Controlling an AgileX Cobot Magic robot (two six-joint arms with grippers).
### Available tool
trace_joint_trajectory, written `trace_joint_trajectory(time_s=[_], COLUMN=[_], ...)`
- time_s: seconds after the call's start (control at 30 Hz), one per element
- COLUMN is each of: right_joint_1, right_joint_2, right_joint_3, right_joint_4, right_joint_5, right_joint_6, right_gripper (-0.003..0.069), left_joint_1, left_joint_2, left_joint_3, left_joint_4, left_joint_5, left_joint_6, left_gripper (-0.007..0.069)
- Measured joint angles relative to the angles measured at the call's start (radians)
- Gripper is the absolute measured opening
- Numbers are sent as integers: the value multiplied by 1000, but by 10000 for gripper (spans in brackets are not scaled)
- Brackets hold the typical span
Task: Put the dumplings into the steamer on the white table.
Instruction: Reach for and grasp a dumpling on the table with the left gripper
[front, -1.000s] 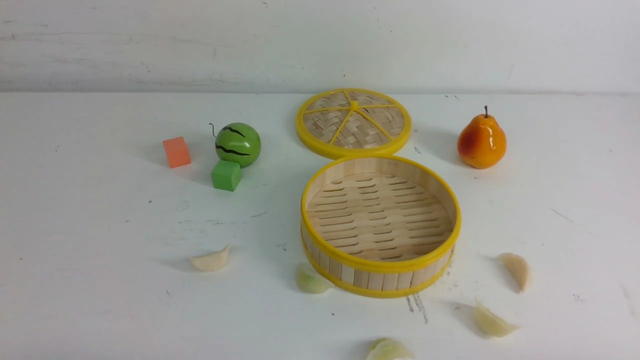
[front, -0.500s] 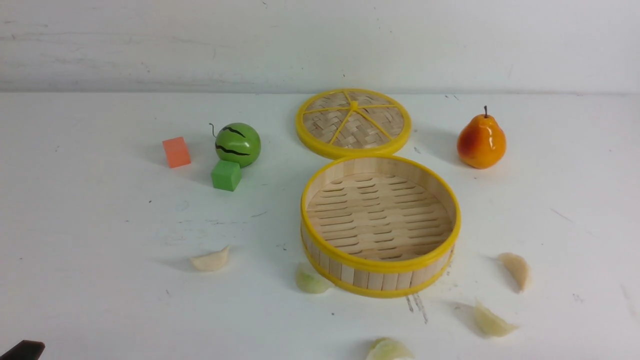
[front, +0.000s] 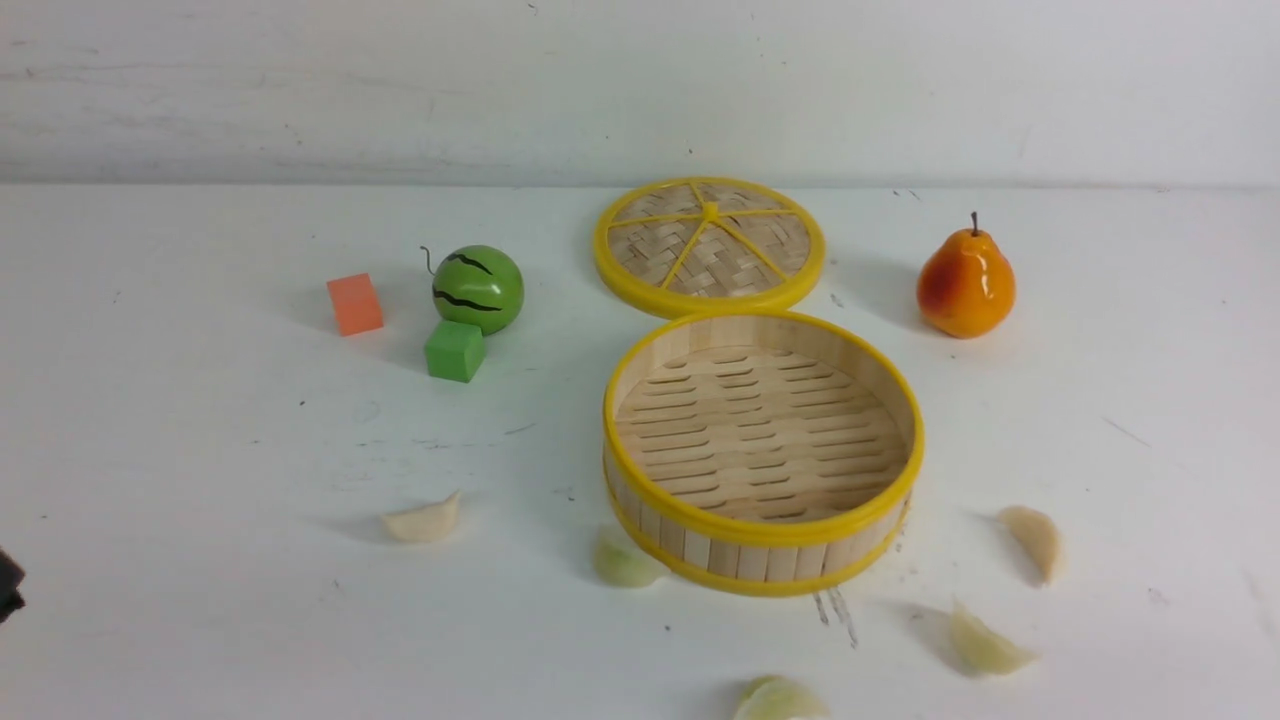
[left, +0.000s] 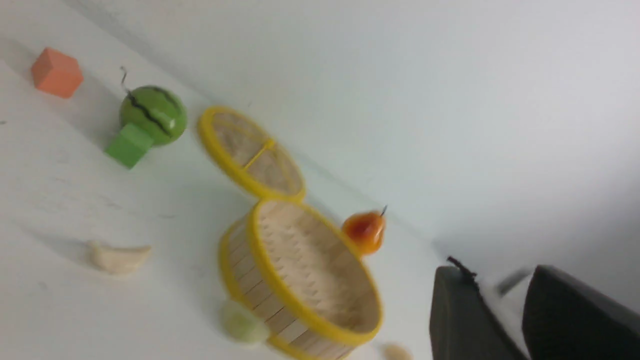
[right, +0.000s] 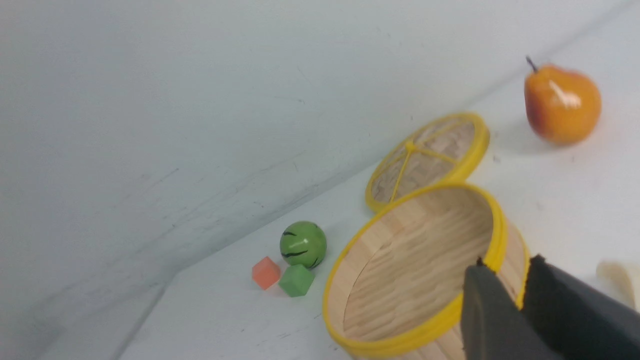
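The steamer (front: 640, 515) stands open and empty mid-table on the white table (front: 200, 450). Five dumplings lie outside it. One is at the left (front: 422, 520) and one touches its front wall (front: 622, 562). The others are at the right (front: 1032, 540), the front right (front: 982, 645) and the front edge (front: 780, 700). My left gripper (left: 500, 285) shows only as a dark tip at the front view's left edge (front: 8, 585); it is slightly open and empty. My right gripper (right: 507, 267) is slightly open and empty near the steamer (right: 415, 335), with a dumpling (right: 620, 282) beside it.
The woven lid (front: 708, 245) lies flat behind the steamer. A pear (front: 965, 282) stands at the back right. A toy watermelon (front: 478, 288), an orange cube (front: 354, 304) and a green cube (front: 454, 350) sit at the back left.
A dark part of my left gripper has come into the front view at the lower left and moved upward along the edge. The objects have not moved.
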Motion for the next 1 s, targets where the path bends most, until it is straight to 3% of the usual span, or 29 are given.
trace_joint_trajectory(time_s=[0.03, 0.07, 0.1, 0.2, 0.3, 0.43, 0.57, 0.67, 0.9, 1.0], right_joint_1=[0, 0, 0, 1, 31, 161, 316, 377, 401, 401], right_joint_2=[10, 99, 171, 326, 460, 641, 788, 865, 900, 891], right_joint_3=[-10, -91, -156, -284, -377, -441, -485, -516, -528, -528], right_joint_4=[0, -7, -16, -64, -149, -280, -438, -522, -544, -547], right_joint_5=[-1, 21, 55, 145, 230, 328, 449, 532, 581, 576], right_joint_6=[-11, -97, -161, -297, -369, -353, -258, -167, -98, -97], right_gripper=[86, 15, -7, -20, -20, -19, -19, -17, -14, -10], left_joint_1=[0, 0, 0, -1, -55, -224, -392, -477, -495, -495], left_joint_2=[13, 136, 205, 374, 540, 702, 850, 951, 1186, 1289], left_joint_3=[-11, -112, -168, -297, -391, -448, -494, -529, -608, -638], left_joint_4=[9, 88, 140, 281, 405, 525, 639, 726, 788, 753], left_joint_5=[11, 117, 180, 347, 473, 509, 511, 511, 503, 454], left_joint_6=[2, 14, 18, 22, 25, 12, -36, -94, -197, -208], left_gripper=[166, 113, 81, -1, -14, -14, -14, -14, 24, 150])
